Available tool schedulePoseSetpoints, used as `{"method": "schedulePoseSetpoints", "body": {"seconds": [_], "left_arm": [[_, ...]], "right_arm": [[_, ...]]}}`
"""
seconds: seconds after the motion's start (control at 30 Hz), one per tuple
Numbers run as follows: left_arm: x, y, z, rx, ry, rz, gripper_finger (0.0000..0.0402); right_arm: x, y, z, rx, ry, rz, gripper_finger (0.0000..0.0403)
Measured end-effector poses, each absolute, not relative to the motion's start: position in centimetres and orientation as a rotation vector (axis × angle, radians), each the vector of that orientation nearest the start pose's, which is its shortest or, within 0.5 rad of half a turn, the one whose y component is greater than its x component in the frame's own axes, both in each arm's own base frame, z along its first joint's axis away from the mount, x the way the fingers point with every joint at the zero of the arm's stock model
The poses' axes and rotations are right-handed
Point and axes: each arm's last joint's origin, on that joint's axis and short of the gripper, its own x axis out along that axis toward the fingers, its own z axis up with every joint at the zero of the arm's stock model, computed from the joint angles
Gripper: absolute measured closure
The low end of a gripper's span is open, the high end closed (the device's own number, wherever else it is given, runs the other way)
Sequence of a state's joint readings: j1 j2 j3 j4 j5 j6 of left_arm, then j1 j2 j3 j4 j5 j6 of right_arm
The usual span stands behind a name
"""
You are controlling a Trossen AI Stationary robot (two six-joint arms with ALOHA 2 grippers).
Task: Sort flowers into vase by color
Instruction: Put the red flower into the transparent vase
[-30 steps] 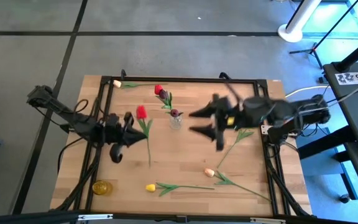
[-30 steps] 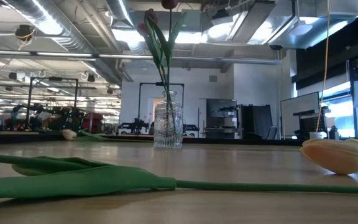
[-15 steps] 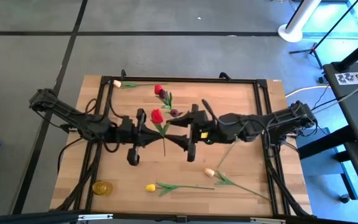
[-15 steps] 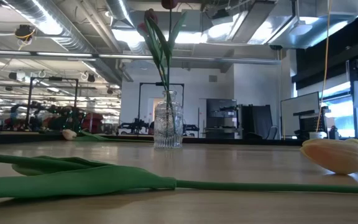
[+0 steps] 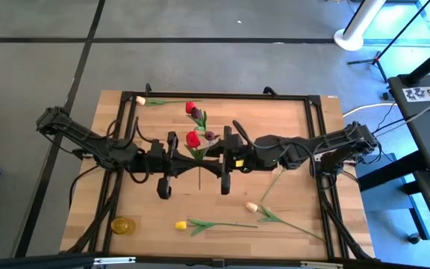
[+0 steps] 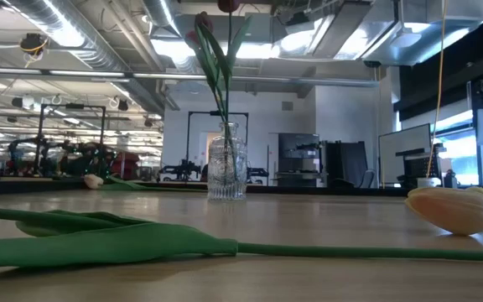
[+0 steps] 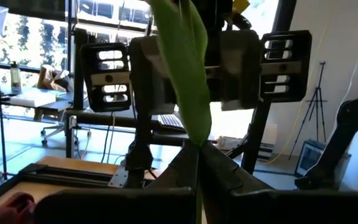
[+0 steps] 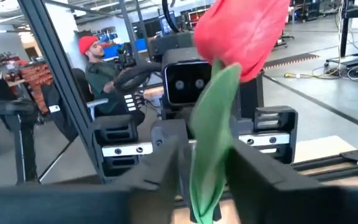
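- Mid-table handover: my left gripper (image 5: pixel 172 159) and my right gripper (image 5: pixel 225 158) face each other across the middle of the table (image 5: pixel 304 224), a red tulip (image 5: pixel 193 139) upright between them, head up, stem (image 5: pixel 199 173) running down toward the near edge.
- The left wrist view shows my left fingers (image 7: pixel 185 167) closed on the stem with a leaf (image 7: pixel 185 68) rising past the lens. The right wrist view shows my right fingers (image 8: pixel 166 155) narrow around the same stalk, the red head (image 8: pixel 244 31) just above; whether they already press it, I cannot tell.
- The vase (image 5: pixel 210 142) stands just beyond the tulip, nearer my right arm, holding a maroon flower (image 5: pixel 209 135). The coming move, I judge, depends on carrying the stem upright over its mouth.
- Only the low view shows the vase (image 6: pixel 226 168) as clear glass with stems standing in it; neither gripper appears there.
- Other tulips lie flat: yellow (image 5: pixel 181 225) and cream (image 5: pixel 251 207) at the near side, another cream one (image 5: pixel 141 100) toward the far edge.
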State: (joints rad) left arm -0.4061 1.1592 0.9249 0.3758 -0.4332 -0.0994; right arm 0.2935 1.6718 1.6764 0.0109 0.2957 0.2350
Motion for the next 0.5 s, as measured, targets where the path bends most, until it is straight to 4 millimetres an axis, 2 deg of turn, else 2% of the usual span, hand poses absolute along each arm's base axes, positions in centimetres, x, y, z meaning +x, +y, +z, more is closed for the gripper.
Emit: {"method": "schedulePoseSetpoints", "body": {"seconds": [0.1, 0.17, 0.3, 0.43, 0.5], "left_arm": [[24.3, -9.0, 36.0, -0.156, -0.126, 0.058, 0.0395], [24.3, -8.9, 35.9, -0.155, -0.123, 0.100, 0.0380], [23.3, -9.1, 36.1, -0.149, -0.095, 0.122, 0.0338], [20.9, -9.5, 35.9, -0.135, 0.015, 0.141, 0.0301], [19.5, -9.3, 36.0, -0.186, 0.043, 0.159, 0.0290]], "right_arm": [[37.3, 10.1, 42.9, 0.256, -0.018, -0.024, 0.0362], [37.4, 9.8, 42.8, 0.256, -0.011, -0.033, 0.0389], [36.9, 9.1, 43.3, 0.246, -0.017, -0.065, 0.0383], [34.2, 7.6, 45.8, 0.245, -0.032, -0.012, 0.0396], [32.8, 7.1, 45.8, 0.206, 0.070, 0.000, 0.0392]]}}
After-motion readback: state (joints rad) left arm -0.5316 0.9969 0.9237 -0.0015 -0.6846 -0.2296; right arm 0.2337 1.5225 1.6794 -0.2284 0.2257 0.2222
